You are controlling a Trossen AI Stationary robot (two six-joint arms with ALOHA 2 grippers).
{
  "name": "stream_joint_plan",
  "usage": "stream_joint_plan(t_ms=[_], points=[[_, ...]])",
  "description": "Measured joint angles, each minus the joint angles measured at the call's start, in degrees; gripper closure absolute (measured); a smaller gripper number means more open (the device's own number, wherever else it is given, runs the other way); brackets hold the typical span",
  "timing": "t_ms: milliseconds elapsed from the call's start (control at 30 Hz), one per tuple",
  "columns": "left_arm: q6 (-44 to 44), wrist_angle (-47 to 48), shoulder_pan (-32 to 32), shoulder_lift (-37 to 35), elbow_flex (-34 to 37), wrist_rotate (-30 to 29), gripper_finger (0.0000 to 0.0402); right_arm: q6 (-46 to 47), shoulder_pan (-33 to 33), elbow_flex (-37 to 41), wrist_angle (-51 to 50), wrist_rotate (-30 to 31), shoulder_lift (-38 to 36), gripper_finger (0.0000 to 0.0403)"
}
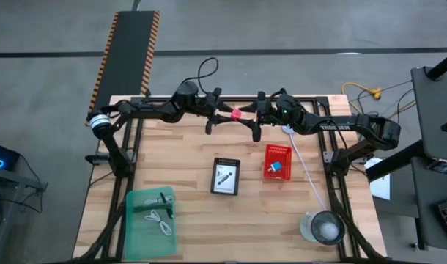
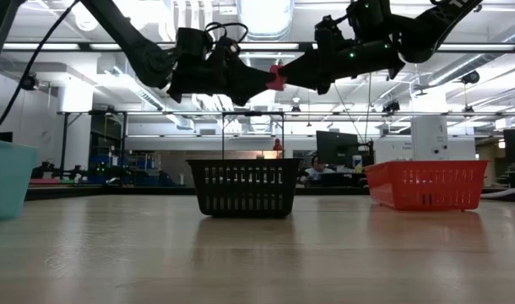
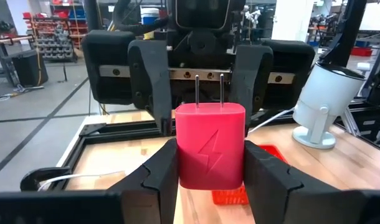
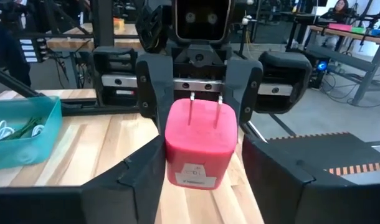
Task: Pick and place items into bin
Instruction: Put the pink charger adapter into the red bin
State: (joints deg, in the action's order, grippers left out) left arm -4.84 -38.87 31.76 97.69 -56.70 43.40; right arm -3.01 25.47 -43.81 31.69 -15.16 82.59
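1. Step in hand: a mid-air handover. Both arms are raised over the far edge of the light wooden table (image 1: 194,213) and meet nose to nose around a red plastic wall-charger block (image 1: 237,113) with two metal prongs.
2. Left gripper (image 1: 225,115): clenched on the charger. In the left wrist view its two dark fingers (image 3: 162,174) press against both sides of the red body, prongs standing clear above them.
3. Right gripper (image 1: 250,114): it brackets the same charger from the opposite side. I cannot tell whether it has clamped on yet or merely sits around it.
4. Position of the charger: high above the table, touching nothing below, as the low view confirms.
5. Receptacles: a translucent green plastic bin (image 1: 135,235) at the near left, already holding a coiled white cable (image 1: 159,220); a black mesh basket (image 1: 225,176) at centre; a red mesh basket (image 1: 277,161) beside it.
6. Next move, in my judgement: one gripper must have a firm hold before the other lets go, or the charger drops. The holder then carries it down over a bin.
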Motion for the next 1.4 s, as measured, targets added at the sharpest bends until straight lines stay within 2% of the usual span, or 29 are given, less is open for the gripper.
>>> stream_joint_plan(t_ms=[233, 433, 933, 1000, 1100, 1200, 1267, 1400], points=[[1.1, -0.1, -0.1, 6.2, -3.3, 1.5, 0.0276, 1.6, 0.3, 0.1, -2.8, 1.2, 0.2, 0.0262], [2.3, 1.1, -0.1, 10.3, -6.2, 3.6, 0.0276, 1.6, 0.9, 0.1, -9.5, 4.1, 0.0, 0.0260], [3.1, 1.6, -0.1, 9.8, -6.5, 3.7, 0.0275, 2.8, 1.0, -0.2, -11.9, 4.4, -0.7, 0.0265], [3.4, 2.1, -0.1, 9.8, -6.5, 3.4, 0.0248, 3.0, 1.0, -0.3, -13.6, 4.5, -1.3, 0.0265], [5.9, 1.7, 0.4, 9.5, -6.5, 4.1, 0.0181, 2.8, 1.0, -0.3, -17.4, 5.0, -3.1, 0.0265], [6.9, 1.3, 0.9, 9.1, -6.6, 5.0, 0.0133, 3.1, 1.2, 0.0, -21.1, 6.2, -5.6, 0.0265], [7.5, 1.4, 0.9, 9.0, -6.6, 4.6, 0.0117, 3.3, 1.2, 0.0, -23.3, 6.2, -7.6, 0.0265], [7.6, 1.5, 1.0, 8.7, -6.6, 4.5, 0.0110, 4.9, 1.0, -0.1, -31.2, 5.1, -11.4, 0.0265]])
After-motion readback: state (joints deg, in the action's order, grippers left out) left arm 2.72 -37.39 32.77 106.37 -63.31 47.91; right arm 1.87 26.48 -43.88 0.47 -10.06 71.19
